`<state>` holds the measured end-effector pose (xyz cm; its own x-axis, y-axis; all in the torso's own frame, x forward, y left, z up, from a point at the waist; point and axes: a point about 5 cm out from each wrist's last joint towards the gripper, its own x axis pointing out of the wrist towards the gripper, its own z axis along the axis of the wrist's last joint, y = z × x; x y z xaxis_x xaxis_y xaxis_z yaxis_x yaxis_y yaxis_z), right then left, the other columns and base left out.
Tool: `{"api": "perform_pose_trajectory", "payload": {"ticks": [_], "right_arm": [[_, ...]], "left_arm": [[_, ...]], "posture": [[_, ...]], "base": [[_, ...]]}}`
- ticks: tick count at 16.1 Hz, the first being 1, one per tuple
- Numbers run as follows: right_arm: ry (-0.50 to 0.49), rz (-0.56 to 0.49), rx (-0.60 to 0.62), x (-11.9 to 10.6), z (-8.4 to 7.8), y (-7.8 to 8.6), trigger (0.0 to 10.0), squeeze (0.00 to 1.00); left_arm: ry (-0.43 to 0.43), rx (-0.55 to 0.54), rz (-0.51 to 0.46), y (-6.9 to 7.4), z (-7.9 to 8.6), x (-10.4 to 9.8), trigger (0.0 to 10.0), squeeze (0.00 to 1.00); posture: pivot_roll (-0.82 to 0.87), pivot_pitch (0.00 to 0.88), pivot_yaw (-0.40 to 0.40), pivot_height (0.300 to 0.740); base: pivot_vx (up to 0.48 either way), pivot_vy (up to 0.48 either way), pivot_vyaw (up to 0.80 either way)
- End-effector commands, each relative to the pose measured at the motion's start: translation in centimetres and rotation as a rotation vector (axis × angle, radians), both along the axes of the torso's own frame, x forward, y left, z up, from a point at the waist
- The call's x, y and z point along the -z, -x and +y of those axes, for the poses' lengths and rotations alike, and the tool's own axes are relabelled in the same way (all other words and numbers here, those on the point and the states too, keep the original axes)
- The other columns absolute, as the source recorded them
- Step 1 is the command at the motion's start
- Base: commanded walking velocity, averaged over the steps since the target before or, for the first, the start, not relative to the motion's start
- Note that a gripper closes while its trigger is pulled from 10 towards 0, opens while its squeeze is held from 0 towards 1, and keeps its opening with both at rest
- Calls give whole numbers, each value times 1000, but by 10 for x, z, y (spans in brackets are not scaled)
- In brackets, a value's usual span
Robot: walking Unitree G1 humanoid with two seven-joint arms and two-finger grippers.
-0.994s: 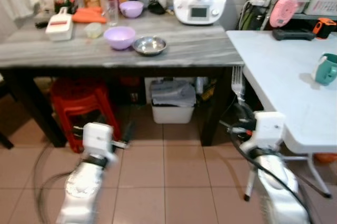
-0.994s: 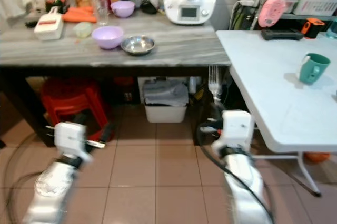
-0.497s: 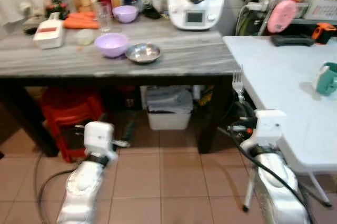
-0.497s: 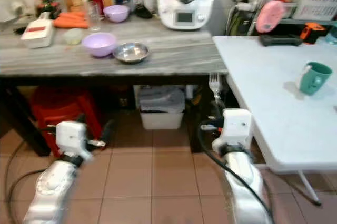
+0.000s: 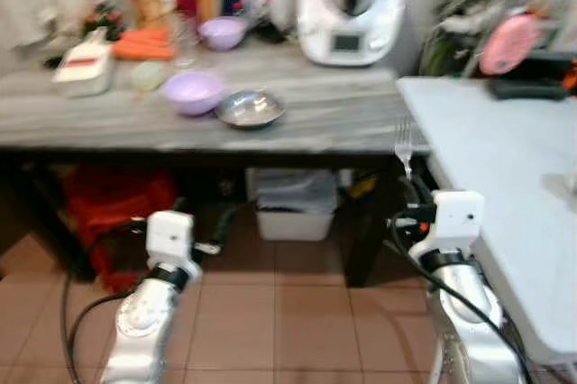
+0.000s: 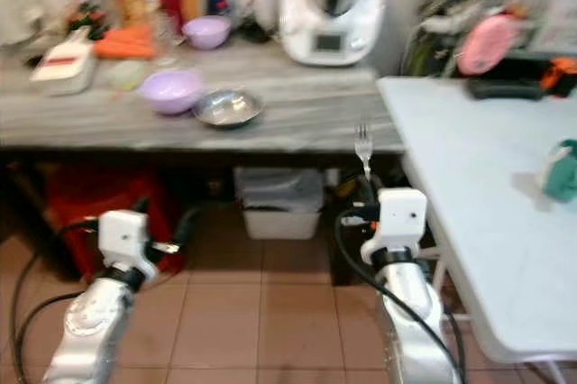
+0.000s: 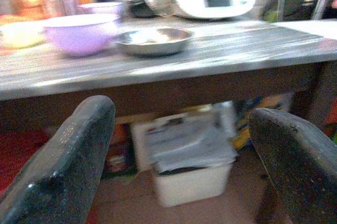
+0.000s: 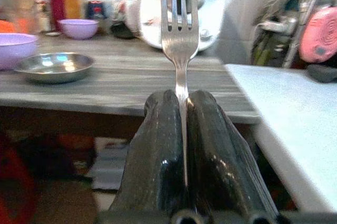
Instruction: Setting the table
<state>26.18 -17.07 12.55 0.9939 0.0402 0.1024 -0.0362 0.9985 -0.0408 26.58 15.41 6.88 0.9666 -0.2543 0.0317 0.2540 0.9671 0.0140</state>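
While the right gripper [image 8: 181, 129] has its jaws clenched on the handle of a fork [image 8: 179, 34], tines pointing forward, the step in hand looks like carrying that fork to a place setting. To do it well, the fork should stay level and clear of the edge of the grey wood-grain counter [image 5: 325, 105] and of the white table [image 5: 505, 159] just beside it on the robot's right; the handle sits pinched between the two black fingers, so a bump on either edge could twist it loose. Judging by the teal mug [image 6: 561, 172] on the white table, that seems the likelier surface to set, and the fork would want lowering flat, with the jaws released only once it rests.

The left gripper [image 7: 179, 145] is held a little above counter height, jaws spread and holding nothing.

On the counter stand a purple bowl [image 5: 193, 92], a steel bowl [image 5: 250, 108] just beside it, a white kitchen machine [image 5: 350, 7], a smaller purple bowl [image 5: 222, 32], carrots [image 5: 144, 44] and bottles, blurred. Beneath it sit a red stool [image 5: 108, 204] and a white bin [image 5: 296, 208].
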Motion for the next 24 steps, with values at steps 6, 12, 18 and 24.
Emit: {"api": "perform_pose_trajectory", "payload": {"ticks": [6,12,18,24], "right_arm": [[15,-26,-9,-6,0,-2,10000,0],[10,-24,-4,-5,0,-2,10000,0],[15,-28,-7,-6,-1,-4,10000,0],[9,-19,-5,-3,-1,-1,10000,0]], "left_arm": [[-10,9,-16,-1,2,-4,10000,0],[-13,11,-14,-2,3,-3,10000,0],[-12,14,-9,-2,1,-2,10000,0],[-5,11,-6,3,4,-1,10000,0]], "posture": [[-13,0,-22,740],[-13,0,-25,740],[-11,0,-32,740],[-16,0,-29,740]], "base": [[409,0,0],[407,0,240],[406,0,408],[324,0,0]]}}
